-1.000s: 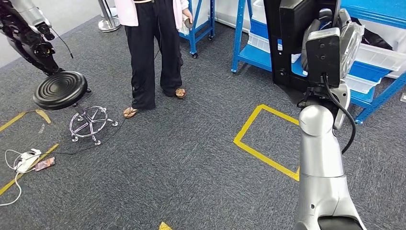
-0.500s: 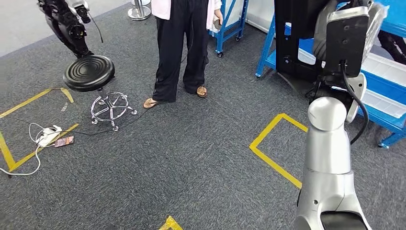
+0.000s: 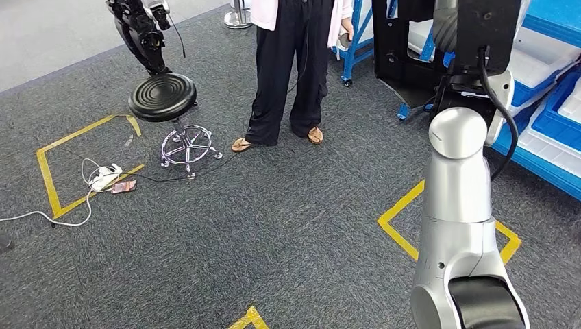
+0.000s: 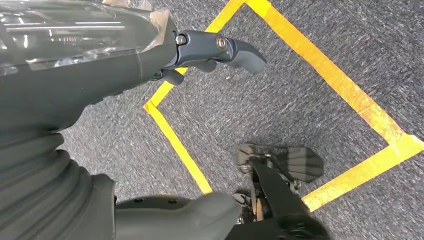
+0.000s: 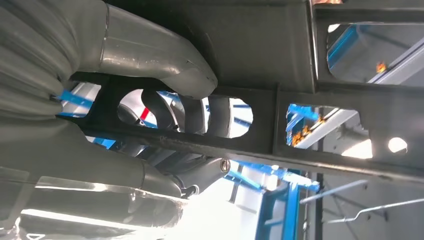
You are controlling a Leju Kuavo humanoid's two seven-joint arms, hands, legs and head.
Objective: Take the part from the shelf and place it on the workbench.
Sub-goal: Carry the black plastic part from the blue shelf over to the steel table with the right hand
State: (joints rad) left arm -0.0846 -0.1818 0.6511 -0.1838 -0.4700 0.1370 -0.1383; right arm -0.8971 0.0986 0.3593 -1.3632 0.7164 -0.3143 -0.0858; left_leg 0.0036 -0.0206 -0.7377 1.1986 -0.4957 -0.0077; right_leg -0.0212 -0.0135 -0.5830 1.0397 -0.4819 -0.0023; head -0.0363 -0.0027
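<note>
The whole floor scene has slid to the right across the head view since the earlier pictures, so the camera has turned: the black stool (image 3: 163, 96) and the person (image 3: 296, 68) in dark trousers now sit nearer the middle, and the blue shelf (image 3: 548, 103) has drawn off to the right edge. The right arm (image 3: 458, 205) is raised as before with the black frame part (image 3: 404, 48) held high in front of the shelf. In the right wrist view the right hand (image 5: 150, 115) is clamped on the part (image 5: 260, 45), its thumb lying over a crossbar and its darker fingers hooked through the cut-out openings. The left hand (image 4: 150, 55) hangs over grey carpet (image 4: 280, 95) marked with yellow tape (image 4: 320, 65), holding nothing, its fingers (image 4: 235, 50) stretched out and apart from the thumb (image 4: 200, 217). A white power strip (image 3: 103, 177) and cable lie by the stool
</note>
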